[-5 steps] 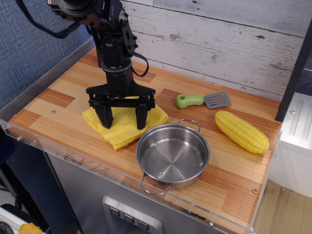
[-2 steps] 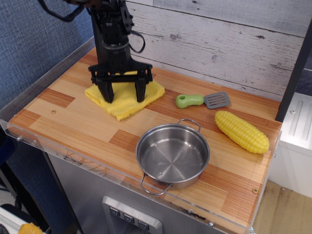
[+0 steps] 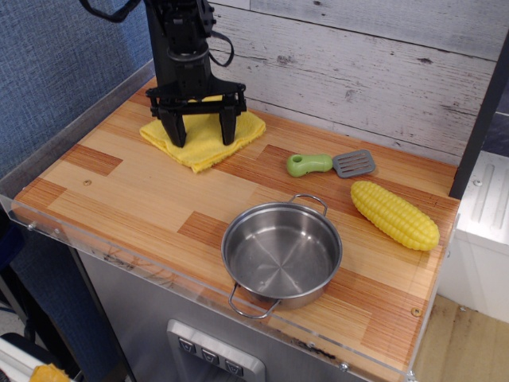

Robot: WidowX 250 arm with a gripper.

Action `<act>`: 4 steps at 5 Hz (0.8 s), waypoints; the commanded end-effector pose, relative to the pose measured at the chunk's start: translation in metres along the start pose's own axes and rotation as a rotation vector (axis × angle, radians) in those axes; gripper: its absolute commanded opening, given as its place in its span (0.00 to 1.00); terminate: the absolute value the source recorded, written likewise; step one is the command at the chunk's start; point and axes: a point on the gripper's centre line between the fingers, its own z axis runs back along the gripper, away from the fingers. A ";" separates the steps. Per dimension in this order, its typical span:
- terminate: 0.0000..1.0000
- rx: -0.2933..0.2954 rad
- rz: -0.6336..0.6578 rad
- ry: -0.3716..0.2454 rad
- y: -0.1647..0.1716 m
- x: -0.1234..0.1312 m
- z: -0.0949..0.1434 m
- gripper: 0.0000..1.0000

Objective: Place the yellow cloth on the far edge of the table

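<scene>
The yellow cloth [image 3: 201, 149] lies flat on the wooden table [image 3: 135, 199], at the back left near the far edge and the plank wall. My black gripper [image 3: 203, 133] stands upright directly over it. Its two fingers [image 3: 180, 132] are spread wide, with the tips down on the cloth's left and right parts. The jaws stand open, and nothing is pinched between them. The arm hides the back middle of the cloth.
A steel pot [image 3: 281, 253] stands at the front centre. A green-handled toy spatula [image 3: 329, 164] lies at the back centre. A yellow toy corn cob [image 3: 394, 215] lies to the right. A grey plank wall [image 3: 358, 72] rises behind the table, and a blue wall is at the left.
The gripper and the yellow cloth under it have moved together from beside the pot toward the far left edge. The finger spread has not changed.
</scene>
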 end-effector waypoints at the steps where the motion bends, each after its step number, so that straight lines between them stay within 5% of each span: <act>1: 0.00 0.014 0.013 -0.009 0.021 0.011 -0.001 1.00; 4: 0.00 -0.042 -0.031 -0.024 0.008 0.007 0.042 1.00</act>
